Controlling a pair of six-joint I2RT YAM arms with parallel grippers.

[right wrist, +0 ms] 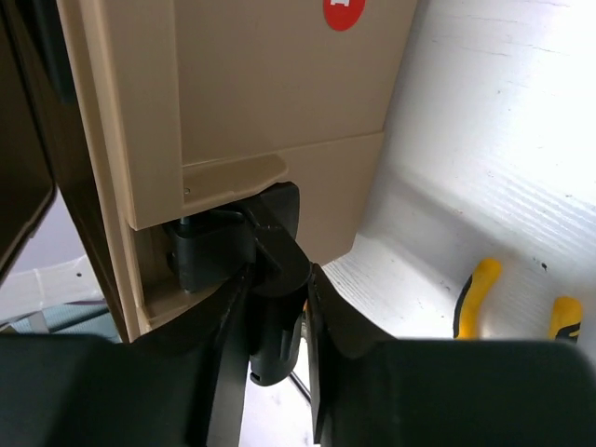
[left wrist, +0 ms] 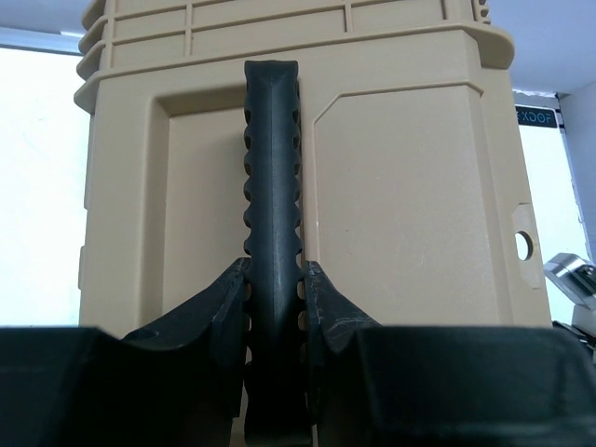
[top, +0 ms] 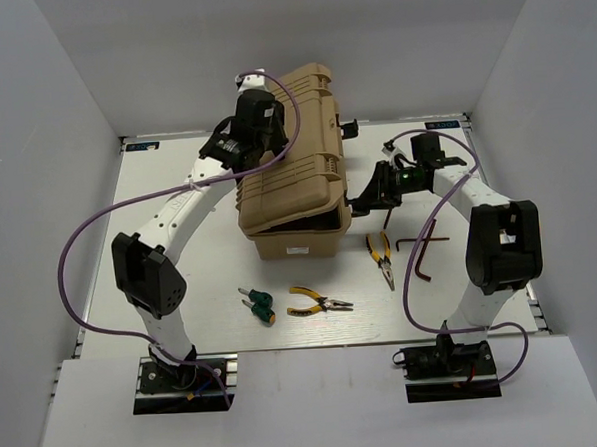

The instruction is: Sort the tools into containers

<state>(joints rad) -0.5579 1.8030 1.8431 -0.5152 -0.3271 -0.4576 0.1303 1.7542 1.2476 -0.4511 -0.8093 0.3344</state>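
Left gripper (left wrist: 273, 289) is clamping the handle (left wrist: 271, 168) of the case (top: 290, 164), right gripper (right wrist: 277, 279) is pinching its latch (right wrist: 270, 233), while 2 pliers (top: 380, 256), screwdrivers (top: 256, 304) and hex keys (top: 422, 252) are lying unsorted outside

The top view looks down from above the near edge over the whole table (top: 212, 288). The left wrist view sits tight against the case (left wrist: 400, 214), facing its handle (left wrist: 271, 186). The right wrist view, equally close, faces its right-side latch (right wrist: 270, 233) and shares the pliers (right wrist: 475, 293) with the top view.
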